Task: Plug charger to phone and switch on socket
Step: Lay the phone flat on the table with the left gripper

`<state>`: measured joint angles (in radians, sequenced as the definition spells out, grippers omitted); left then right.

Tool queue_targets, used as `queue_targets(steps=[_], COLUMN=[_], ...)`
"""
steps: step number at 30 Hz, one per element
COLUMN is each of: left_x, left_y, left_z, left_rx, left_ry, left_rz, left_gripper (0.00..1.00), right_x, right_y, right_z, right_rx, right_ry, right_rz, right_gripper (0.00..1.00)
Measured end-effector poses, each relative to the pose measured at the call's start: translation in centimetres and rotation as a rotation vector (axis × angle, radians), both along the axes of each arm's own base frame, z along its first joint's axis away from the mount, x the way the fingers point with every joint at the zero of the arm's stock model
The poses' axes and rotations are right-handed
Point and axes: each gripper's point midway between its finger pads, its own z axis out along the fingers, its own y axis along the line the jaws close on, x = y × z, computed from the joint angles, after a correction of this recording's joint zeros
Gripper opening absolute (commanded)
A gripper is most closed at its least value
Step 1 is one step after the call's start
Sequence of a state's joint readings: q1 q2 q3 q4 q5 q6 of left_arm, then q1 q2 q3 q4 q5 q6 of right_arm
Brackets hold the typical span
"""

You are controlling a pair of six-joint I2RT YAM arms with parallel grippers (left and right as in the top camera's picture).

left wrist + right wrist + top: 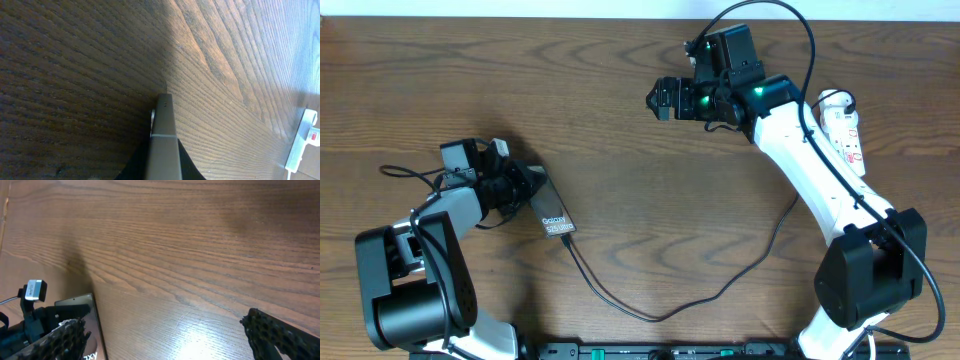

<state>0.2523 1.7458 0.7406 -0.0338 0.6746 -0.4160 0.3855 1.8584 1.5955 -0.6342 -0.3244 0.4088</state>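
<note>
Now, left gripper (528, 187): clenched on the phone (552, 213) at its far end, toward the left edge of the table (620, 60), about midway between far and near edges.
phone: held tilted, face up, lettered end toward the near edge; shows edge-on in the left wrist view.
charger (650, 316): meets the phone's near end, dips close to the near edge around the middle, then climbs rightward and vanishes behind the right arm (810, 170).
right gripper (658, 99): spread wide, grasping nothing; hangs over bare wood near the far edge, about the middle.
socket (847, 128): lies near the right edge, toward the far right corner, partly hidden by the right arm; well apart from the right gripper.
done: plugging into the phone, apparently, going by the overhead view; too small to be certain.
remaining: switching the socket on; cannot tell the switch position, nor whether the cable's other end sits in the socket.
room: wide bare wood across the middle and the far side; probably a free path for the right gripper back toward the right edge, with only its own arm in the way.
edges: little margin for the cable slack at the near edge; more around the phone, well inside the left edge.
</note>
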Motion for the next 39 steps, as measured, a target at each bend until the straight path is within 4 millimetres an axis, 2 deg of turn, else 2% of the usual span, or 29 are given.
queue_targets(steps=[5,6,12,14,16,30,39], left_x=[-0.1,-0.2,-0.2,-0.2,-0.1,-0.3,-0.3], left_y=[0.0,0.0,-0.1,-0.2,-0.3,-0.5,-0.2], left_z=[0.0,-0.1,0.1,0.1,0.4,1.0,1.4], left_rx=[0.000,0.000,-0.005,-0.007,-0.015,-0.027,-0.001], left_ry=[0.005,0.008,0.007,0.004,-0.003,0.010,0.029], left_rz=[-0.001,-0.001,-0.003,-0.007,-0.010,-0.014,-0.002], left_gripper=[0.17,0.26,0.31,0.41,0.47,0.64,0.86], right_x=[0.0,0.0,-0.1,-0.1,-0.1,-0.1,-0.1], right_y=[0.0,0.0,0.0,0.0,0.0,0.0,0.0], right_z=[0.0,0.0,-0.1,-0.1,-0.1,-0.1,-0.1], right_rx=[-0.001,-0.001,-0.002,-0.002,-0.002,-0.002,-0.002], right_ry=[0.001,0.002,0.003,0.004,0.005,0.005,0.005], right_rz=[0.000,0.000,0.000,0.000,0.000,0.000,0.000], right_gripper=[0.99,0.99,0.99,0.99,0.99,0.99,0.99])
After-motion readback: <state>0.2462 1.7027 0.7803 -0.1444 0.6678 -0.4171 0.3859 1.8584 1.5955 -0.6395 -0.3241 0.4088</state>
